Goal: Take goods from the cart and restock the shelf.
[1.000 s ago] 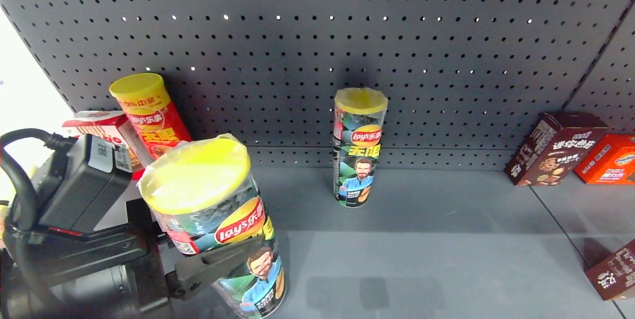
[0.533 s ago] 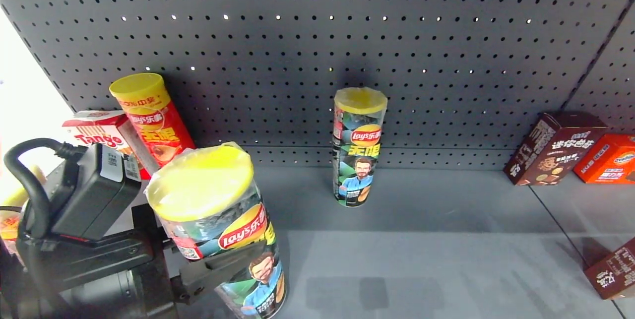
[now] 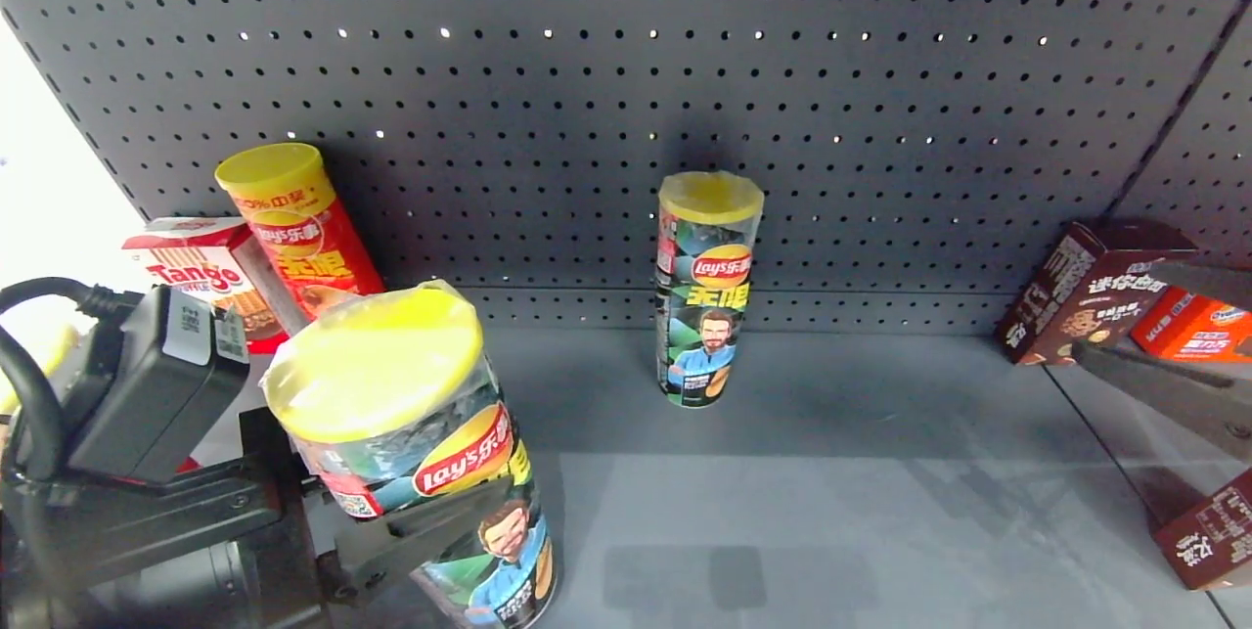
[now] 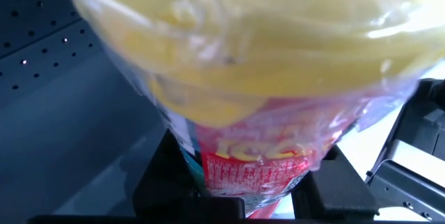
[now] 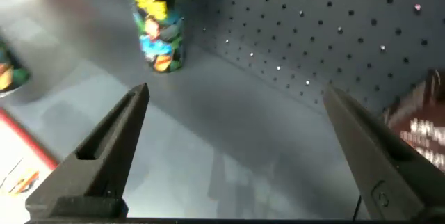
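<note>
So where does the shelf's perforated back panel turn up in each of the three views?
Head view: the perforated back panel spans the upper half, behind the standing chip can.
Left wrist view: a strip of the panel shows beside the held chip can.
Right wrist view: the panel rises behind the standing chip can.
Shared landmark: the grey shelf deck meeting the panel's foot.

A chip can (image 4: 271, 140) stands very close, its yellow lid (image 4: 278, 36) under crinkled clear film. Its red-printed side runs down between the black fingers (image 4: 163, 189) of the left gripper (image 4: 250, 195), which clamp it from both sides. Beside it lie the grey shelf (image 4: 76, 140) and its perforated back panel (image 4: 35, 36).
</note>
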